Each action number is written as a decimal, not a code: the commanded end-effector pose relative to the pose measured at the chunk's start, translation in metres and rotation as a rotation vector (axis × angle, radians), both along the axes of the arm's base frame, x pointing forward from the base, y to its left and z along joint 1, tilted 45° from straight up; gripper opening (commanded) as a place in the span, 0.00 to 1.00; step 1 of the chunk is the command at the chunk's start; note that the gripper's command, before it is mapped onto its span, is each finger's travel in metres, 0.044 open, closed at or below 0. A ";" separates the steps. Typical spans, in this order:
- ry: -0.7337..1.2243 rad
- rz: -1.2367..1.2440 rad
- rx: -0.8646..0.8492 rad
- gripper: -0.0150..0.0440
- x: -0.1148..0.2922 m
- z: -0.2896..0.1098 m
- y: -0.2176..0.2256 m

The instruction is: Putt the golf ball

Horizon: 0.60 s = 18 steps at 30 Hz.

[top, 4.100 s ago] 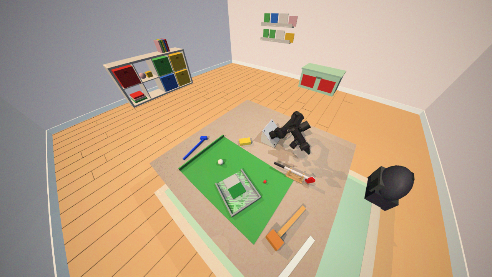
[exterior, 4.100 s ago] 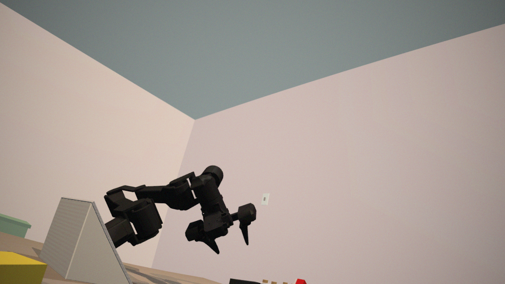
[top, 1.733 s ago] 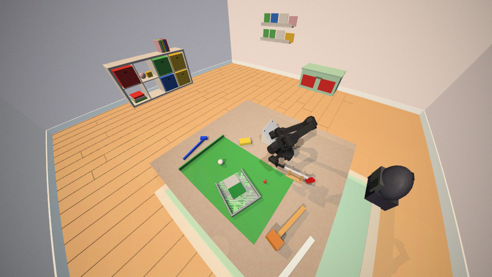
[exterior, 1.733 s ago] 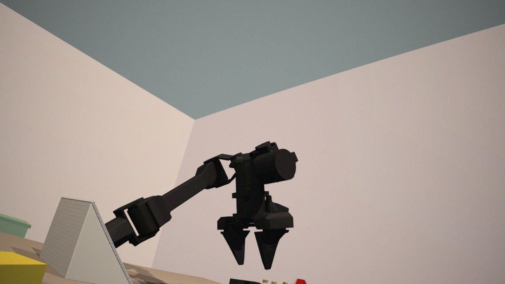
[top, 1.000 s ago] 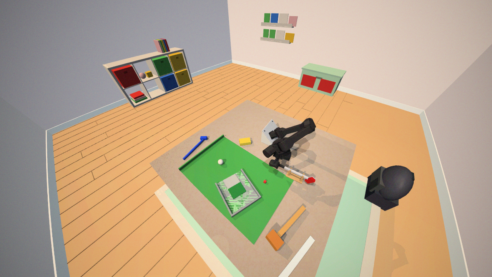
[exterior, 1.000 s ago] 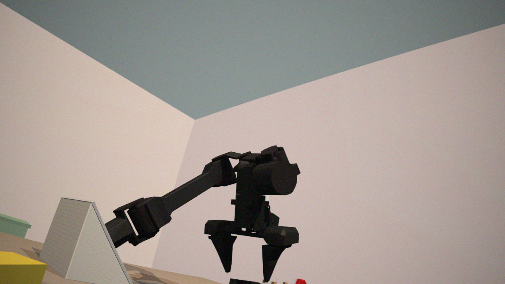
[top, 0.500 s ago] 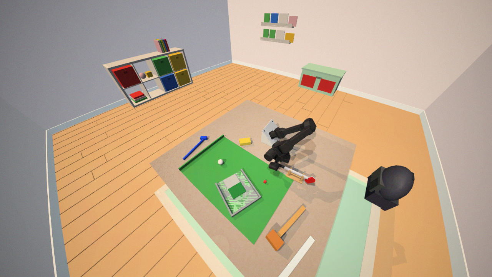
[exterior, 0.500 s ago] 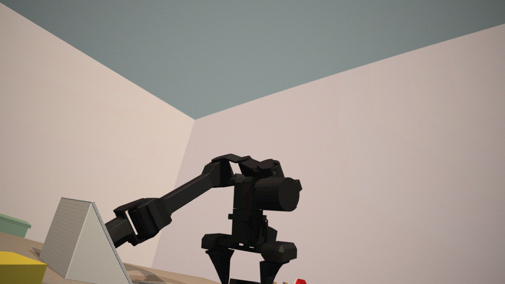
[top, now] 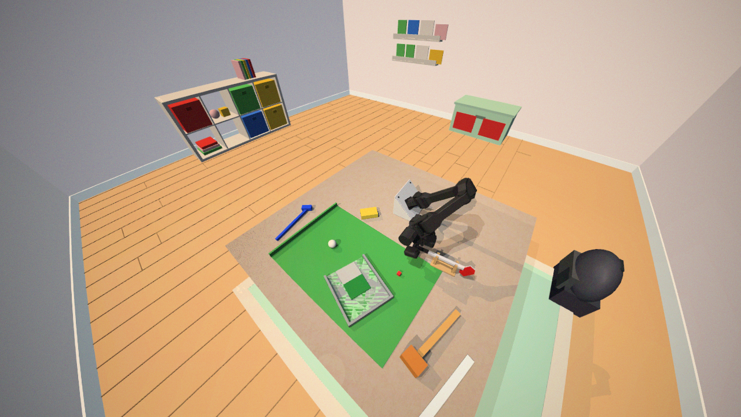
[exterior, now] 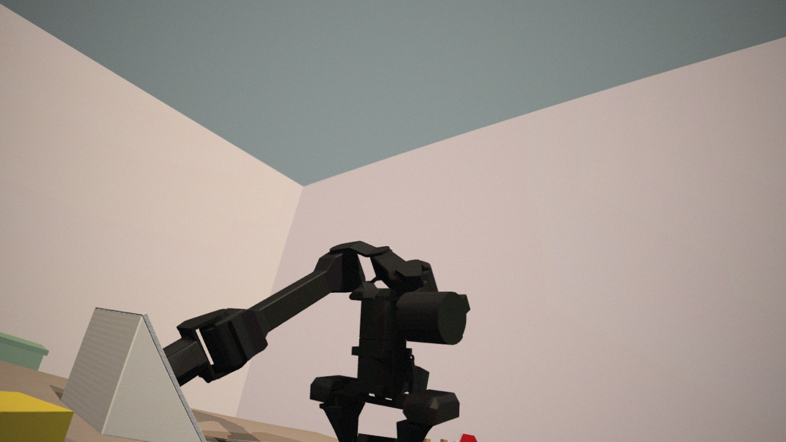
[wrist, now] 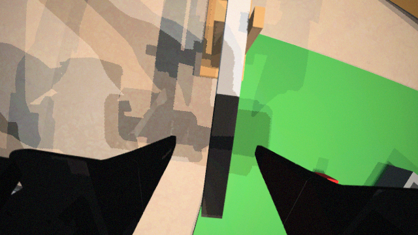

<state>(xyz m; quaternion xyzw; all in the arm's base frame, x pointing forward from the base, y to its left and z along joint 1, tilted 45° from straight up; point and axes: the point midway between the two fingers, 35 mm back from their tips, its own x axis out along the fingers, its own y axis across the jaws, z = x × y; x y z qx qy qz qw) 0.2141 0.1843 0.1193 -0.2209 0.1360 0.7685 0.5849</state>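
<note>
The arm [exterior: 296, 299] is matte black throughout, built of boxy faceted links and one cylindrical housing; its tool [wrist: 215, 183] ends in two pointed, wedge-shaped fingers.
</note>
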 end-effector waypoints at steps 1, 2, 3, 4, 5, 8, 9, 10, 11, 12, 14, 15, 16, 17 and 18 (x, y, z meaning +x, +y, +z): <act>-0.001 0.001 0.000 0.78 0.000 0.000 0.000; -0.001 0.001 0.000 0.73 0.000 0.000 0.000; -0.001 0.001 0.000 0.69 0.000 0.000 0.000; -0.001 0.001 0.000 0.64 0.000 0.000 0.000; -0.001 0.001 0.000 0.60 0.000 0.000 0.000; -0.001 0.001 0.000 0.47 0.000 0.000 0.000; -0.001 0.001 0.000 0.42 0.000 0.000 0.000; -0.001 0.001 0.000 0.38 0.000 0.000 0.000; -0.001 0.001 0.000 0.33 0.000 0.000 0.000; -0.001 0.001 0.000 0.32 0.000 0.000 0.000; -0.001 0.001 0.000 0.30 0.000 0.000 0.000; -0.001 0.001 0.000 0.29 0.000 0.000 0.000; -0.001 0.001 0.000 0.28 0.000 0.000 0.000; -0.001 0.001 -0.001 0.25 0.000 0.001 -0.001; -0.001 0.000 -0.001 0.25 0.001 0.002 -0.002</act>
